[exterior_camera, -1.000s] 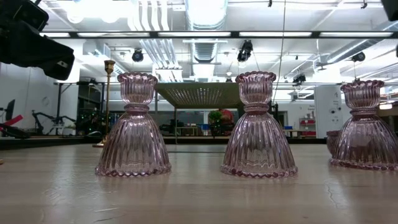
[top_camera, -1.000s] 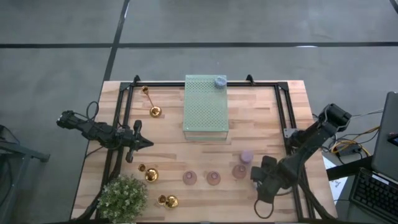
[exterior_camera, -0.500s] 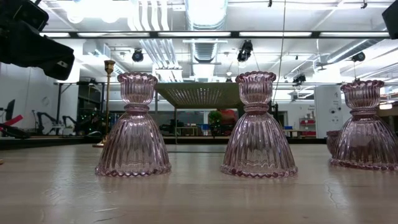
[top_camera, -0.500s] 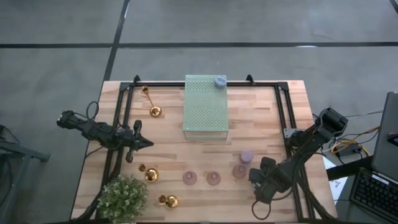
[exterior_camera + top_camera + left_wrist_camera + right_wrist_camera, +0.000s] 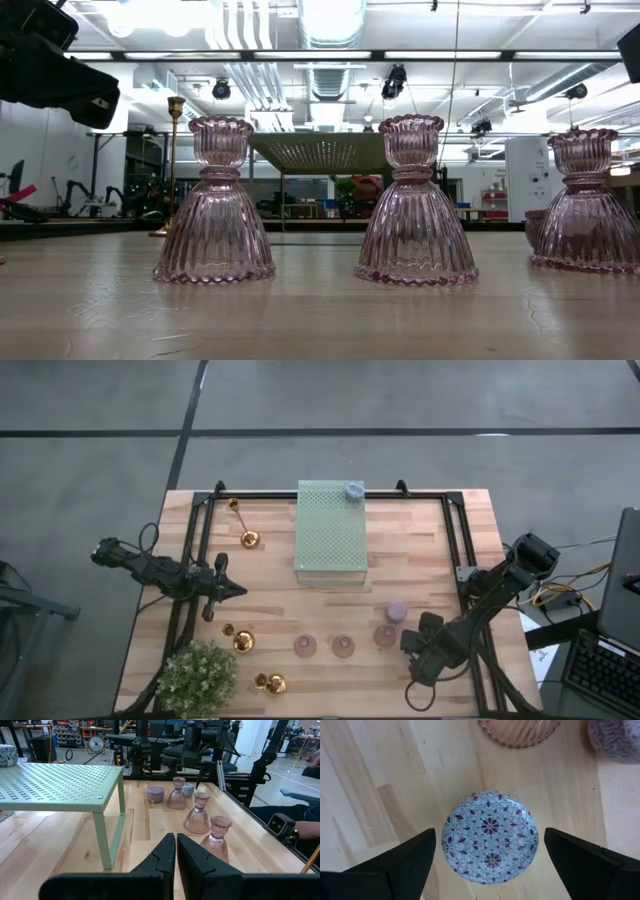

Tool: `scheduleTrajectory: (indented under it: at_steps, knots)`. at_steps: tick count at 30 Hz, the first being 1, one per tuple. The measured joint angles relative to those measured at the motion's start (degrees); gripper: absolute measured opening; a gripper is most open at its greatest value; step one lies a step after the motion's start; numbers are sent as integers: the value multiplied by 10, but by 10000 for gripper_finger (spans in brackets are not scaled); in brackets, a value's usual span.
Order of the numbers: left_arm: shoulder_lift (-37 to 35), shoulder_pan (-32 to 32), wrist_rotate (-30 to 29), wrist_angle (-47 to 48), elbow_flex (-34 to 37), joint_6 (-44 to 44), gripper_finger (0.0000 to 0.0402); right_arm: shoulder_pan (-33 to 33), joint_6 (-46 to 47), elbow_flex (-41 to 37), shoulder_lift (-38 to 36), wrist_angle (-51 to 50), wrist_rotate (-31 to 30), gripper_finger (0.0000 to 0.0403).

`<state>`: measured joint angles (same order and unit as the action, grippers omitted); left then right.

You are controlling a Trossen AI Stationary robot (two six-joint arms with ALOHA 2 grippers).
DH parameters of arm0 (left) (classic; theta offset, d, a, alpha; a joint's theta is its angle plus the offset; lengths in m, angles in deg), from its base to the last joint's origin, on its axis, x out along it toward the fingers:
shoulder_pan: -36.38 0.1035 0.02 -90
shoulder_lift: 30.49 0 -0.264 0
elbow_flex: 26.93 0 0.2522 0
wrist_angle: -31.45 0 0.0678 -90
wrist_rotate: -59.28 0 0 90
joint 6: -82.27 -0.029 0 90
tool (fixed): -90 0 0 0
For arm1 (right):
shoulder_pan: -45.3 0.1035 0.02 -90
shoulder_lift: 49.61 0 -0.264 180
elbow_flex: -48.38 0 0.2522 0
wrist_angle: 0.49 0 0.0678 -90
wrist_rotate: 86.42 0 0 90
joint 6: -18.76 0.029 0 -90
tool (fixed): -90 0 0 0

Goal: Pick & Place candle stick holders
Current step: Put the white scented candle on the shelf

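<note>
My right gripper (image 5: 412, 647) points down, open, over a squat blue-patterned candle stick holder (image 5: 490, 836) standing on the table; its fingers stand on either side without touching. Three pink glass holders (image 5: 343, 647) stand in a row near the front and show close up in the low view (image 5: 415, 205). A lavender holder (image 5: 397, 611) stands behind them, and a blue-and-white patterned one sits on the green block (image 5: 354, 491). Three gold holders (image 5: 243, 641) are at the left. My left gripper (image 5: 232, 590) is shut and empty at the table's left (image 5: 176, 855).
The pale green perforated block (image 5: 330, 535) stands on legs at the far middle. A bushy potted plant (image 5: 197, 676) sits at the near left corner. Black frame rails (image 5: 455, 530) run along the table's sides and far edge. Bare wood lies between the block and the pink holders.
My right gripper has come down a little toward the blue-patterned holder, still open. Nothing else has moved.
</note>
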<state>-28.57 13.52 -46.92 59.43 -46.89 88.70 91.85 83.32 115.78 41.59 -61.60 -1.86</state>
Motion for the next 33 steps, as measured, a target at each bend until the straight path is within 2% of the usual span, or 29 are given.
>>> scheduleTrajectory:
  at_steps: [29, 33]
  knots:
    - [0, 0, 0, 0, 0, 0, 21, 3, 30, -54, 0, 63, 10, 366]
    - [0, 0, 0, 0, 0, 0, 21, 3, 37, -54, 0, 65, 10, 355]
